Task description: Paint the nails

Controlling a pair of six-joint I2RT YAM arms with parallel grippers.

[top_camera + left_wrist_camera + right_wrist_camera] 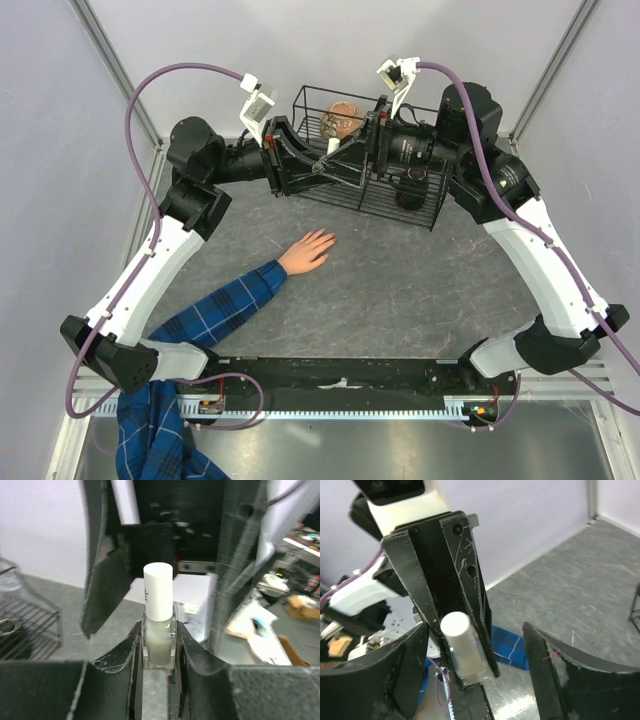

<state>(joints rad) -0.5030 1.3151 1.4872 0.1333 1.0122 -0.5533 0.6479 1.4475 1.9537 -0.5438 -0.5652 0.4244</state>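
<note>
A light skin-coloured hand [305, 252] with a blue plaid sleeve [220, 310] lies palm down on the grey table. Its nails [328, 239] are too small to make out. My left gripper [159, 632] is shut on a small clear bottle [159, 636] with a white cap [158, 591], held upright above the table by the wire basket. My right gripper [470, 672] faces it, open, its fingers [567, 675] standing on either side of the cap [456, 630] without touching it. Both grippers meet near the bottle [345, 152] in the top view.
A black wire basket [425, 205] stands at the back of the table, with a round object [342, 120] and dark items inside it. Pale walls and metal frame posts close in the table at the back and sides.
</note>
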